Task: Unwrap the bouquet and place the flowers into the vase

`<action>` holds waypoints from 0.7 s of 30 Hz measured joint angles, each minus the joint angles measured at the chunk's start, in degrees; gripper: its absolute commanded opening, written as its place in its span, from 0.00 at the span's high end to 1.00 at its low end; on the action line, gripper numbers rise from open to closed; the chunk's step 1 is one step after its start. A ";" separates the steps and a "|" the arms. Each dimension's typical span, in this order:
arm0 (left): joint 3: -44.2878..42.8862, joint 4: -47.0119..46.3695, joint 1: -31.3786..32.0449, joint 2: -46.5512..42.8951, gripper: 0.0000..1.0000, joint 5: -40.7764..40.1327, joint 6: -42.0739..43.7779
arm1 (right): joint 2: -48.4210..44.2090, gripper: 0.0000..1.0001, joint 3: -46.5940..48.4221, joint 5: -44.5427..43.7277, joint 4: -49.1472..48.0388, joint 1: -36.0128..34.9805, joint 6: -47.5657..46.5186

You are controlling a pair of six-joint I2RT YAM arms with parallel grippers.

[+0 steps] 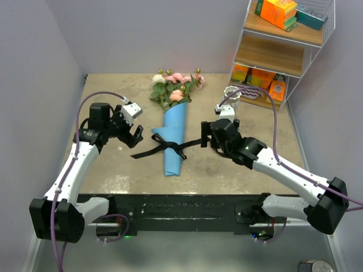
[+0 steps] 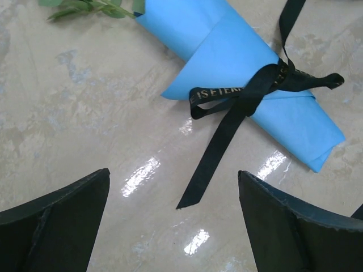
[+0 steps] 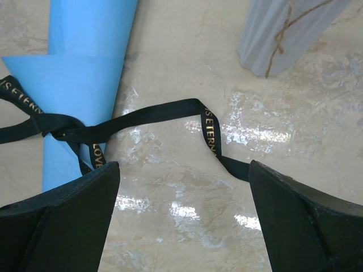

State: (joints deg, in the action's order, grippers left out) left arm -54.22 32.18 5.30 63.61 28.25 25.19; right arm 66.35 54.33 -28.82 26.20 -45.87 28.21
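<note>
bouquet (image 1: pixel 174 126) lies between left gripper (image 1: pixel 134 132) and right gripper (image 1: pixel 205 138), jaws spread.

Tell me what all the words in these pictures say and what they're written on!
"LOVE": gold letters on the black ribbon tied round the blue paper cone, right wrist view.
"S ETERN": same ribbon, along its loose tail; the rest is lost in a fold.
"ISETERN": same ribbon, left wrist view.
Orange boxes on the shelf: print too small to read.
</note>
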 measured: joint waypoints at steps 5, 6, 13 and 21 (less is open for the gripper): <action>4.63 -2.05 6.56 1.49 0.01 -1.11 0.94 | 0.57 0.01 -1.55 -3.13 0.07 0.00 2.29; 5.70 -2.89 8.11 2.45 0.01 -1.53 1.01 | 1.33 0.01 -1.77 -3.65 0.07 0.00 3.06; 7.63 -9.05 11.72 14.82 0.01 -2.62 2.47 | 9.99 0.03 -2.05 -5.25 1.81 0.00 8.79; 8.37 -16.13 13.42 19.74 0.01 -3.15 5.55 | 11.15 0.06 -4.72 -6.45 1.62 0.00 12.04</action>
State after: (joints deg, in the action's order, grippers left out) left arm -45.84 16.05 18.72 83.35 25.10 30.74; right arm 77.49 49.60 -35.27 27.81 -45.87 40.25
